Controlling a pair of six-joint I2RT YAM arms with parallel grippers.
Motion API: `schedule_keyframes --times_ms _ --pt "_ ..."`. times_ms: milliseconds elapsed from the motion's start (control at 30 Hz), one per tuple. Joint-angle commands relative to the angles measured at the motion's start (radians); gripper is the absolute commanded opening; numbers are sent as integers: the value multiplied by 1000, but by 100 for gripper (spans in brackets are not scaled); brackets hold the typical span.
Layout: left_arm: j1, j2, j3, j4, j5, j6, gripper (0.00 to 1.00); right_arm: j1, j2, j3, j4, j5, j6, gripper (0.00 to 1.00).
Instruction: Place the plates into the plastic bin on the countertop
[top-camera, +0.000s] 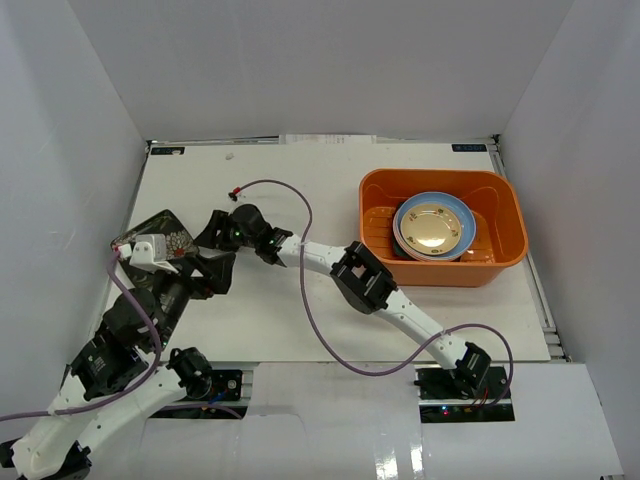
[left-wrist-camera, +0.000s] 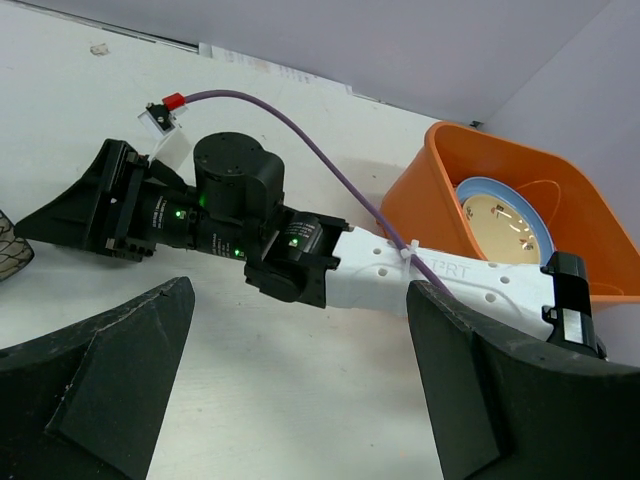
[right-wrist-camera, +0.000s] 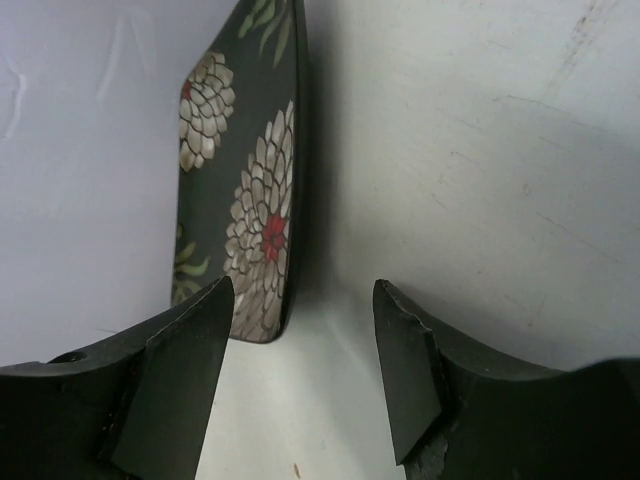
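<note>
A black floral rounded-square plate (top-camera: 160, 228) lies at the table's left, partly hidden under my left arm. In the right wrist view this plate (right-wrist-camera: 255, 190) shows edge-on, its corner just ahead of my left finger and not between the jaws. My right gripper (right-wrist-camera: 300, 290) is open and empty, and in the top view it (top-camera: 207, 235) sits beside the plate. My left gripper (left-wrist-camera: 300, 290) is open and empty over bare table, close to the right gripper. The orange plastic bin (top-camera: 440, 177) holds a blue plate (top-camera: 463, 213) with a tan plate (top-camera: 434, 226) on it.
The right arm (top-camera: 370, 280) stretches across the white countertop (top-camera: 300, 170) from right to left, with a purple cable (top-camera: 300, 205) looping over it. The bin (left-wrist-camera: 440, 190) and its plates also show in the left wrist view. Pale grey walls enclose the table.
</note>
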Motion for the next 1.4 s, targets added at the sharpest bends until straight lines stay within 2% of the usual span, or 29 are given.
schedule_keyframes --times_ms 0,167,333,367,400,533,633,667,767,800,867,900,933,1033,1133,1167,1267,1367 --pt "-1 -2 -16 7 -19 -8 98 3 57 42 90 14 127 64" --pt "-1 8 -40 23 -43 -8 98 16 113 77 130 29 175 58" --pt "-1 6 -62 24 -82 -5 98 33 134 77 144 31 194 41" --pt "-1 4 -62 23 -85 -5 98 35 134 76 144 29 195 41" --pt "-1 6 -68 24 -85 -6 98 36 131 71 144 27 186 36" --pt "-1 17 -73 29 -89 -5 98 41 58 -42 174 40 148 26" --pt "-1 26 -76 33 -91 -2 98 45 -81 -194 231 66 99 17" --pt "-1 34 -76 35 -91 0 98 47 -120 -304 256 79 86 15" --pt "0 41 -76 35 -89 6 98 50 -278 -479 346 118 39 9" --pt "2 41 -77 36 -91 6 98 52 -319 -607 363 129 22 8" --pt "2 37 -79 35 -89 6 98 56 -460 -755 423 205 -10 8" --pt "3 31 -80 39 -88 6 98 56 -503 -912 458 219 -20 8" --pt "5 31 -82 39 -88 8 98 56 -587 -985 496 250 -29 8" --pt "8 31 -85 47 -80 11 98 58 -709 -1223 536 259 -41 8" --pt "13 46 -86 52 -73 17 98 53 -728 -1303 541 195 -35 23" --pt "16 50 -85 52 -70 15 98 50 -722 -1306 541 175 -32 33" --pt "16 58 -86 52 -63 17 98 42 -688 -1297 540 135 -21 48" --pt "17 55 -86 52 -63 15 98 27 -630 -1230 530 52 -18 52"
